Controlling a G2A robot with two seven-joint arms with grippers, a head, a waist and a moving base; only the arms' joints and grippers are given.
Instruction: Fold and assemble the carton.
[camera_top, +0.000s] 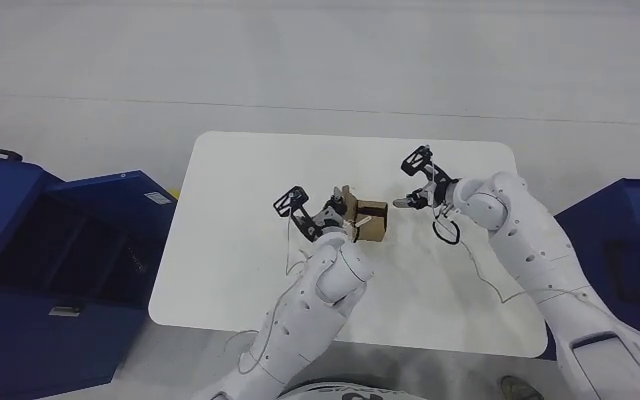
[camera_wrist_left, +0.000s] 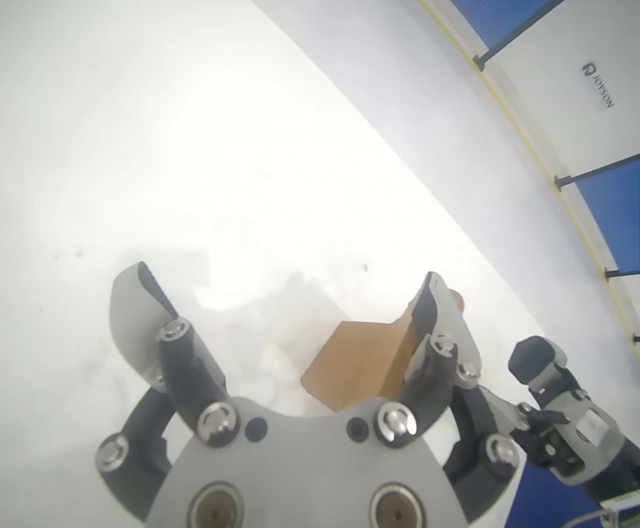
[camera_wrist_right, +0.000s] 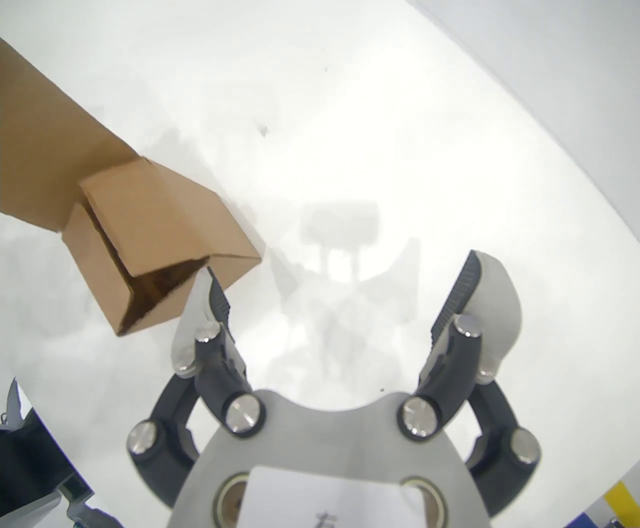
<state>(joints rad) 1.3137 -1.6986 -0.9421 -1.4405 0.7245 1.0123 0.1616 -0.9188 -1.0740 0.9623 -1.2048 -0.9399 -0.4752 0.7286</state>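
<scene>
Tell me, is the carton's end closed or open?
Open: in the right wrist view the carton shows a dark gap between its end flaps.

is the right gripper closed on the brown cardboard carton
No: in the right wrist view the right gripper is spread open, and the brown cardboard carton sits outside its jaws, off to one side.

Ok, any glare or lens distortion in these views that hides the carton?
Left wrist view: strong glare washes out the table, and the lens bows the table's edge; the carton is readable all the same. Right wrist view: milder glare on the table, and the carton's open seam is dark inside. Top view: even light, no glare on the table, carton plainly visible.
</scene>
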